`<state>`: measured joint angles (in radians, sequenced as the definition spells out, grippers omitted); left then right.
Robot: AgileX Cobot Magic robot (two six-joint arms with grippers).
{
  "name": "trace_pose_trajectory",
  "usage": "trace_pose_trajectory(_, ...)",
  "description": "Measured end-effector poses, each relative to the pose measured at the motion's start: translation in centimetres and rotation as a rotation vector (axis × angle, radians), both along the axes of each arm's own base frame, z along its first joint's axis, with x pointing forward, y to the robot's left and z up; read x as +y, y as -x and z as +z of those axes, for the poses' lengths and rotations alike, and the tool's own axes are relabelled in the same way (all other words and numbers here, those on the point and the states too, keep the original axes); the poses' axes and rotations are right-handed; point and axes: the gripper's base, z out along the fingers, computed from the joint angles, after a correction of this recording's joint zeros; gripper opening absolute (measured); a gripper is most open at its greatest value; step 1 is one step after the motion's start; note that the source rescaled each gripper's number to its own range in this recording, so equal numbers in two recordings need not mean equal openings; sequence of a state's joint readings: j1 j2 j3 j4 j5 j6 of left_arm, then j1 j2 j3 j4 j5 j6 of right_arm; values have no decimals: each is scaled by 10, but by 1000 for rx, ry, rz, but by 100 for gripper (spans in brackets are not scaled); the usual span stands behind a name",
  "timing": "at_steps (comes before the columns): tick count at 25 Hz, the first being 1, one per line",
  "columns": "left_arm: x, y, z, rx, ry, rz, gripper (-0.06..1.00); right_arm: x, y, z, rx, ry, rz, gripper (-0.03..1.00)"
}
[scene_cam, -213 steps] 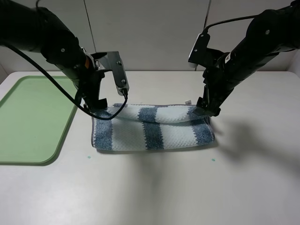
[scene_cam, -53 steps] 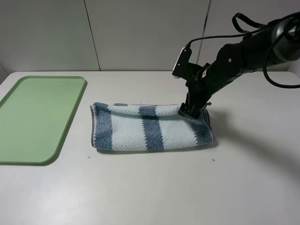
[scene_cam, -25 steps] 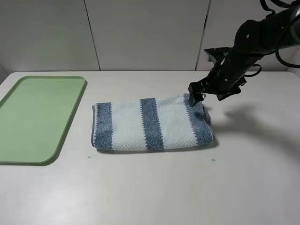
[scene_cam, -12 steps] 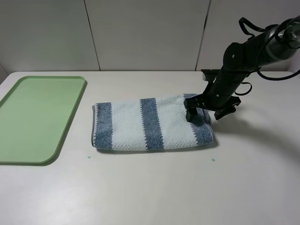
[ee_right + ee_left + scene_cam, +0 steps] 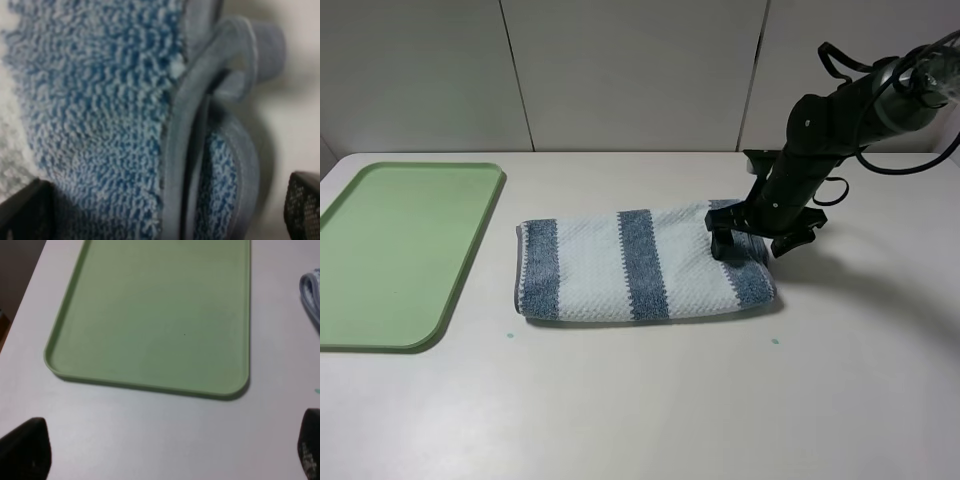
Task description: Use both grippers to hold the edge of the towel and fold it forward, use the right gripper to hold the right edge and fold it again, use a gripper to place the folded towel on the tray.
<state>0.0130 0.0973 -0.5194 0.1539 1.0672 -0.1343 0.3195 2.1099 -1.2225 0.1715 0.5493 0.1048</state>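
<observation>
While the left tool hangs wide open and empty by the green tray at the left, the folded striped towel lies on the worktop, its right end between the spread fingers of the right tool.

Soft, even light from above fills the exterior high view, which is sharp throughout; the right arm throws a faint, diffuse shadow on the pale surface beside it; the left wrist view is bright but slightly soft, the tray matte; the right wrist view is dim, the towel blurred from closeness.
</observation>
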Motion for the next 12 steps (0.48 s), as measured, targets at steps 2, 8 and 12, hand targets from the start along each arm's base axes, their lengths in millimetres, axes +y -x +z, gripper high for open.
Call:
trace_pose_trajectory(2, 0, 0, 0, 0, 0, 0, 99, 0, -1, 0, 1, -5, -26, 97)
trace_pose_trajectory(8, 0, 0, 0, 0, 0, 0, 99, 0, -1, -1, 8, -13, -70, 60)
trace_pose_trajectory(12, 0, 0, 0, 0, 0, 0, 99, 0, -1, -2, 18, -22, -90, 33)
